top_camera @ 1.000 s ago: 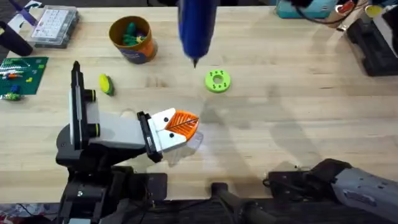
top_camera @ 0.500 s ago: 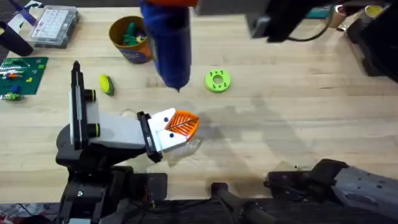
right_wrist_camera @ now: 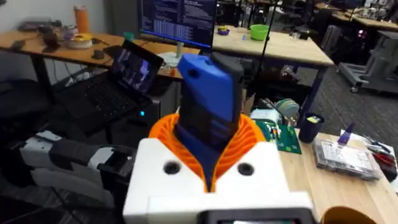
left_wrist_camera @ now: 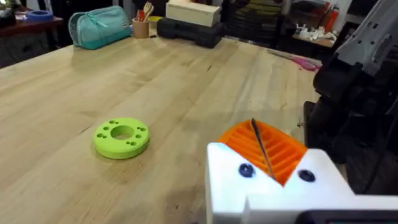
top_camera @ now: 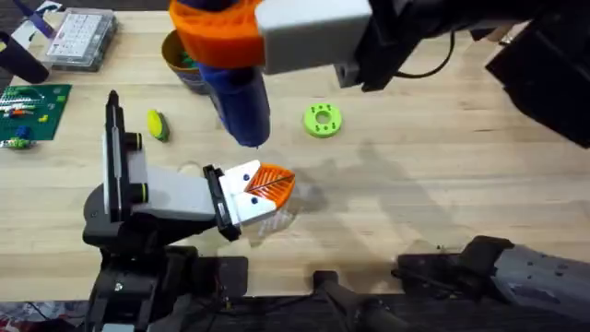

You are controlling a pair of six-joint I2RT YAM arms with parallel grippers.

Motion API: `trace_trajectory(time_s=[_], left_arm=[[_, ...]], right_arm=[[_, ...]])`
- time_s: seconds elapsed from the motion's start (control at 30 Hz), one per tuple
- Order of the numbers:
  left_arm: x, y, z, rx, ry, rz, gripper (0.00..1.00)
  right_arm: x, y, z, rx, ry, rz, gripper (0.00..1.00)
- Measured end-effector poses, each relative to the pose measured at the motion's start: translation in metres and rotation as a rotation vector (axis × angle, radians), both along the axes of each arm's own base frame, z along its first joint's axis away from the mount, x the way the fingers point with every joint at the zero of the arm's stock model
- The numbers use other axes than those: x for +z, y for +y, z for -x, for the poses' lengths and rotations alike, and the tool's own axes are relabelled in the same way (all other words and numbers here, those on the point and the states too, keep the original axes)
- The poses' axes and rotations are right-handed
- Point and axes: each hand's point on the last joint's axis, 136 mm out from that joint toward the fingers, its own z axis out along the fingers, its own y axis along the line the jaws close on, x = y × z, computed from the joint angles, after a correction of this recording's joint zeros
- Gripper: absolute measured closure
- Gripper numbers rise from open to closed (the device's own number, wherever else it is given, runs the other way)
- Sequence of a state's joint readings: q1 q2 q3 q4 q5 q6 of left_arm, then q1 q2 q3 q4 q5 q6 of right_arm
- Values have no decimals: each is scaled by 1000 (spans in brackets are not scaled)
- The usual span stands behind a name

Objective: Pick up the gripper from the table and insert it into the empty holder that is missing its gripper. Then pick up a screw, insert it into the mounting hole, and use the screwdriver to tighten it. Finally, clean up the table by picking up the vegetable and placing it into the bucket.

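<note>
Screwdriver (top_camera: pixel 241 101) has slid left and lower, its tip now just above the gripper (top_camera: pixel 261 189) seated in the holder (top_camera: pixel 171 195), probably lining up on the screw; right gripper (right_wrist_camera: pixel 211 171) clamps it, left gripper can't tell.

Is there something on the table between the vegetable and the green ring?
In the overhead view, the screwdriver, held by the right pincer, hangs over that stretch between the vegetable and the ring. The wood below looks bare.

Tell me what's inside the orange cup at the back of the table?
Something green shows inside the bucket, at its left edge. The right gripper, holding the blue screwdriver, covers most of the cup, so the rest is hidden.
</note>
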State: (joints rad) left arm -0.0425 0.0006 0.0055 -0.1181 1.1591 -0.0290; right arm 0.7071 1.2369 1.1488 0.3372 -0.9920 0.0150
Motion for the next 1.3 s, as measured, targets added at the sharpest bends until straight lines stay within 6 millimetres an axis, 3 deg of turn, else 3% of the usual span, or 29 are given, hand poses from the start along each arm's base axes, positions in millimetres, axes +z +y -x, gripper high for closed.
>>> trace_trajectory(time_s=[0.5, 1.3], left_arm=[[0, 0, 0, 0, 0, 0, 996], [0, 0, 0, 0, 0, 0, 996]], right_arm=[[-23, 3, 2, 12, -22, -15, 975], [-26, 12, 19, 64, -21, -13, 975]])
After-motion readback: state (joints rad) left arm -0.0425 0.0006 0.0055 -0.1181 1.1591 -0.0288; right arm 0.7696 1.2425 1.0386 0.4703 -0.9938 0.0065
